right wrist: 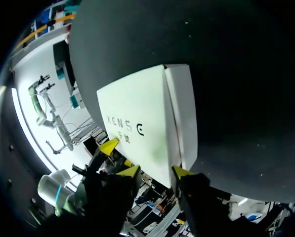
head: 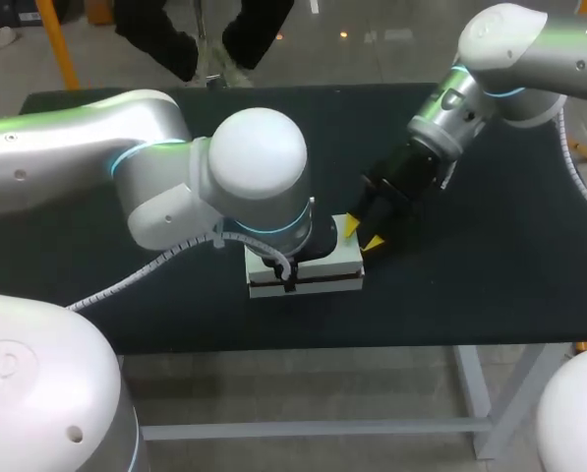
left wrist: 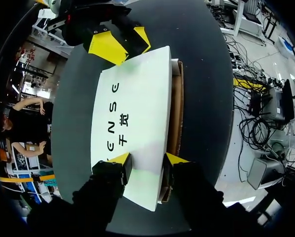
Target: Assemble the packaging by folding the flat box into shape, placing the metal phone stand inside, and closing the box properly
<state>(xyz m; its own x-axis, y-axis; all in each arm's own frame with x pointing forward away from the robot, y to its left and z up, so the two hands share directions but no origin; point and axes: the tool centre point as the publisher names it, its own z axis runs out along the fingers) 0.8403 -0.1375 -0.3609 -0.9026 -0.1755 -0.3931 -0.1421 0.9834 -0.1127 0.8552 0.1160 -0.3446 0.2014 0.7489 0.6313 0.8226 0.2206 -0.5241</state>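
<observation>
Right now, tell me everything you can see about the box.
The box is a shallow rectangle of white card, with dark print on its lid. A brown cardboard side shows along one long edge, where the lid seems not fully seated. It lies flat on the dark table. The left pincer sits on one end of the lid, and the right pincer is at a corner of the opposite end.

Arms (head: 259,162) white, cyan joint rings (head: 126,157), ribbed cable (head: 155,265); left gripper (left wrist: 146,162), right gripper (right wrist: 154,172) black (yellow tips).
</observation>
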